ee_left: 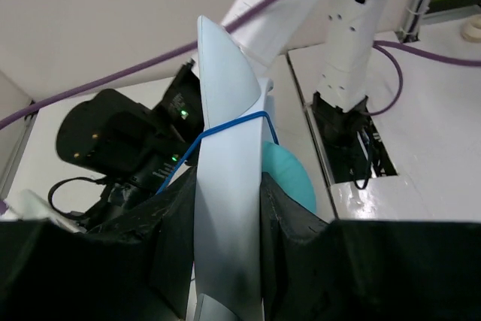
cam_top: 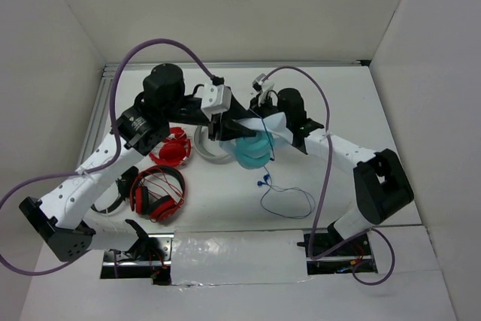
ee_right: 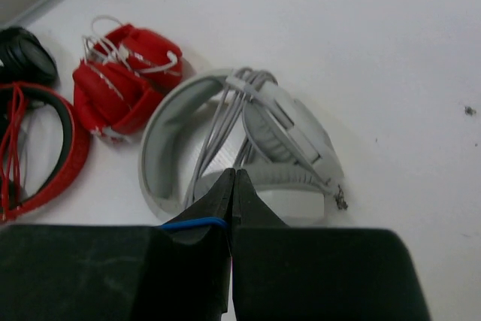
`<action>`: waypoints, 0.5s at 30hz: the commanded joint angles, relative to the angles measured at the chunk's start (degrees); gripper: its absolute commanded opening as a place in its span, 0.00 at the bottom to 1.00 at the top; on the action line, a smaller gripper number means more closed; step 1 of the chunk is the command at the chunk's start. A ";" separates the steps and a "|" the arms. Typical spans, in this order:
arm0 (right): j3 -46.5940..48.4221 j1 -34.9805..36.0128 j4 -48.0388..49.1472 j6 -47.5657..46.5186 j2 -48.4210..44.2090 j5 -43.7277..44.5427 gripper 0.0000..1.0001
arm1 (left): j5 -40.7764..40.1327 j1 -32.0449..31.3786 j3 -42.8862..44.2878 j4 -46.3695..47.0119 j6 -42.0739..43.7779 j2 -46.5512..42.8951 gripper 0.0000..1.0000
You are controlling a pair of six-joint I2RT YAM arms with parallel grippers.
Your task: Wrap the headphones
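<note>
The left gripper (ee_left: 229, 216) clamps the headphones (cam_top: 252, 155) by the headband (ee_left: 224, 95) mid-frame; the right gripper (ee_right: 232, 186) pinches their blue cable (ee_right: 194, 223).

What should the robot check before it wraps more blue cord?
1. The headband sits clamped in the left gripper: ok.
2. The right gripper is pinching the cable: ok.
3. One cable turn already crosses the headband: ok.
4. The plug end lies loose on the table, knot-free: cannot tell.
5. The grey-white headphones lie right under the right gripper, a possible snag: not ok.
</note>
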 commanded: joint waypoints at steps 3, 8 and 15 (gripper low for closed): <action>-0.48 -0.59 16.12 11.04 6.31 2.44 0.02 | 1.06 -0.53 10.27 4.66 -5.92 -0.15 0.00; 0.22 0.56 19.30 12.63 6.93 1.22 0.06 | -3.68 -0.62 15.89 5.01 -10.23 0.81 0.00; -0.65 1.26 19.40 13.87 9.13 1.82 0.04 | -12.12 -0.53 18.36 6.25 -13.57 0.20 0.00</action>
